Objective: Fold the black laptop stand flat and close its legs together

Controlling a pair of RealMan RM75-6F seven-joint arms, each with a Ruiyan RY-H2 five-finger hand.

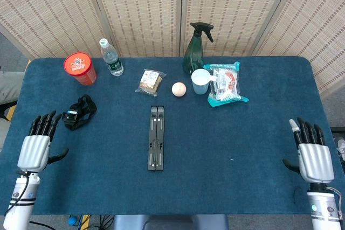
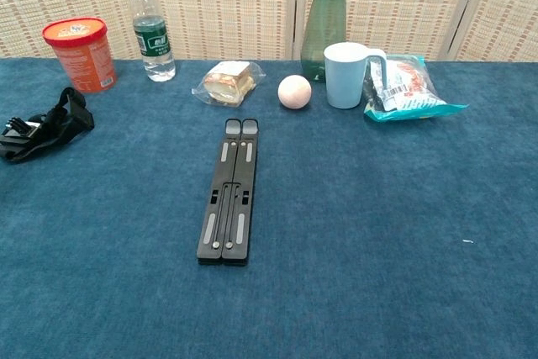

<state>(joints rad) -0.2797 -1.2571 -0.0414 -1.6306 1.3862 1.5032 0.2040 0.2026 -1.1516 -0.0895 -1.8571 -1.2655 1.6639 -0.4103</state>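
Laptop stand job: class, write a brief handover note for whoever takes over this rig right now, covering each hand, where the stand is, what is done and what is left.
Left hand: open, empty, at the near left table edge.
Right hand: open, empty, at the near right edge.
Laptop stand: mid-table, lying flat, legs closed side by side, touched by neither hand.
Done: the folding and closing look finished.
Left: seemingly nothing; just confirm the legs sit fully together.

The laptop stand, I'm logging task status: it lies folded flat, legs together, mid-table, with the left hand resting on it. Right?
Not quite. The laptop stand does lie folded flat, legs together, mid-table, but the left hand is open near the table's left edge, well apart from it, as the head view shows.
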